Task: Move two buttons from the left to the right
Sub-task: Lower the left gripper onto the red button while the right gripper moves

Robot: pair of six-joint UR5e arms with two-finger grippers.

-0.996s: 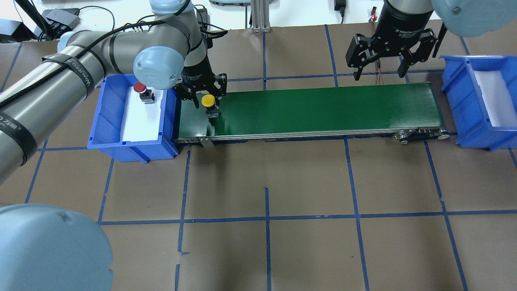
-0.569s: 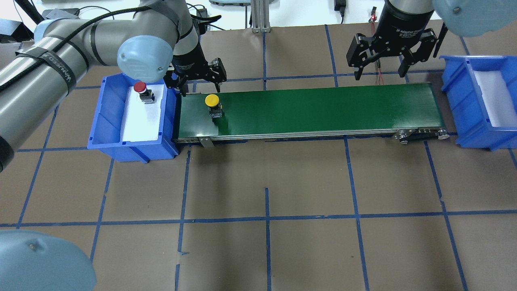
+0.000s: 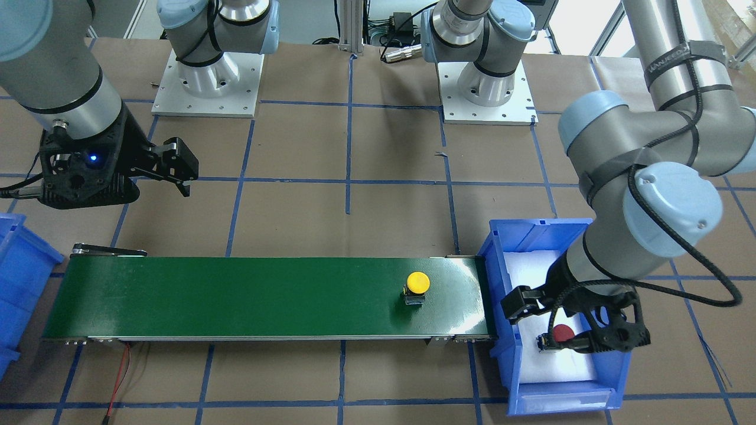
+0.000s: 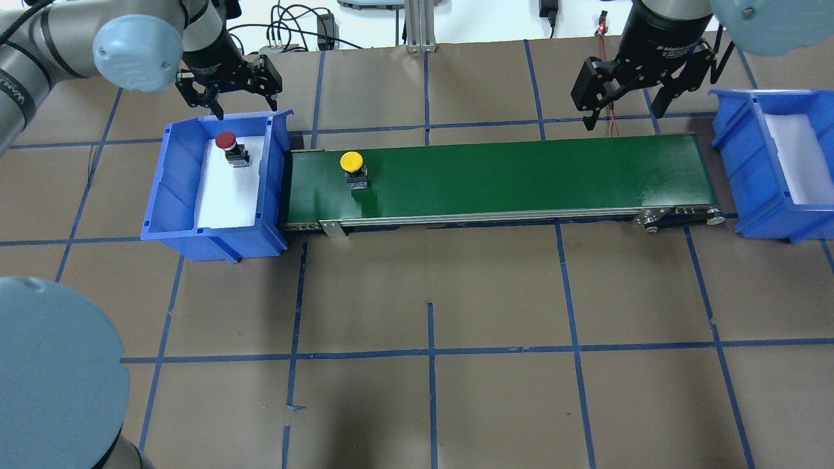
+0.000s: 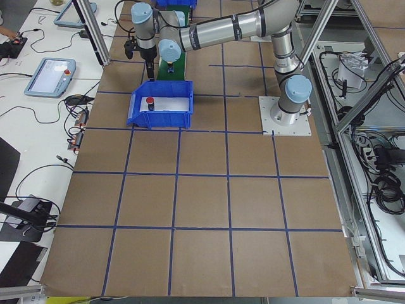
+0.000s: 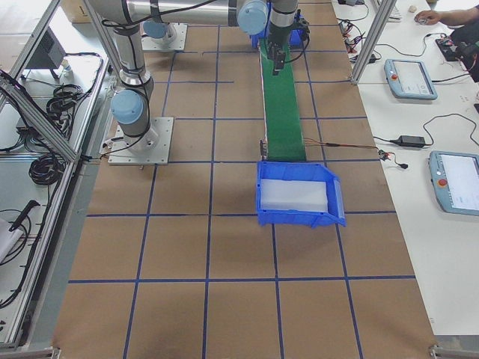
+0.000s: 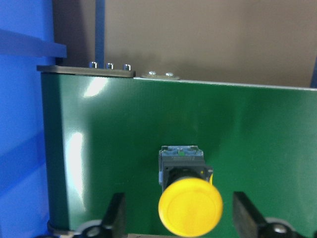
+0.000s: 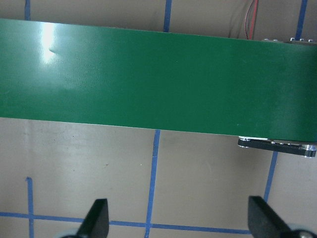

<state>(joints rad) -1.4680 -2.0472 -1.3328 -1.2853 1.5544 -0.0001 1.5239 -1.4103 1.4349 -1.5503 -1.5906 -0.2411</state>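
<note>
Left gripper spread wide, empty, above bin far rim; best centred over red button, lowered straight, closed under cap.

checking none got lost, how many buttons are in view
2. The yellow button stands on the green belt near the left blue bin; the red button sits inside that bin.

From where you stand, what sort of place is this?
Probably a robotics lab or test cell. Two robot arms are bolted to a table with a blue tape grid, a short green conveyor belt runs between two blue bins, and control tablets lie on a side bench.
</note>
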